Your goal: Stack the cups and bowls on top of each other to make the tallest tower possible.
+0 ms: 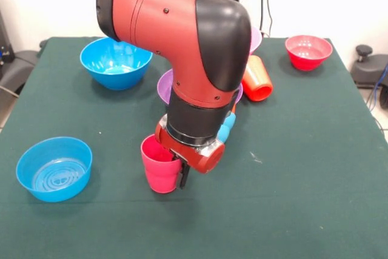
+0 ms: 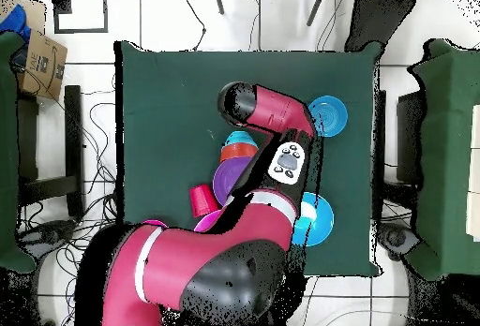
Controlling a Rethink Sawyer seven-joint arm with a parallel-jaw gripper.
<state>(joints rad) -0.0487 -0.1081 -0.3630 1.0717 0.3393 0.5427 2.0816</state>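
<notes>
Gripper (image 1: 182, 171) at the end of the red and black arm (image 1: 182, 40) reaches down to the pinkish-red cup (image 1: 159, 165), which stands upright on the green desk (image 1: 291, 162) just below the picture's centre in the front view. One dark finger (image 1: 183, 175) lies against the cup's outer wall at its 3 o'clock side; the other finger is mostly hidden inside the cup, so whether the jaws are clamped on the cup cannot be told. From that cup, the small blue bowl (image 1: 54, 168) sits at 9 o'clock near the desk's edge, the deep blue bowl (image 1: 116, 62) at 11 o'clock, the purple bowl (image 1: 165, 88) at 12 o'clock behind the arm, the orange-red cup (image 1: 256, 79) lying on its side at 1 o'clock, and the small red bowl (image 1: 308, 51) at 2 o'clock.
</notes>
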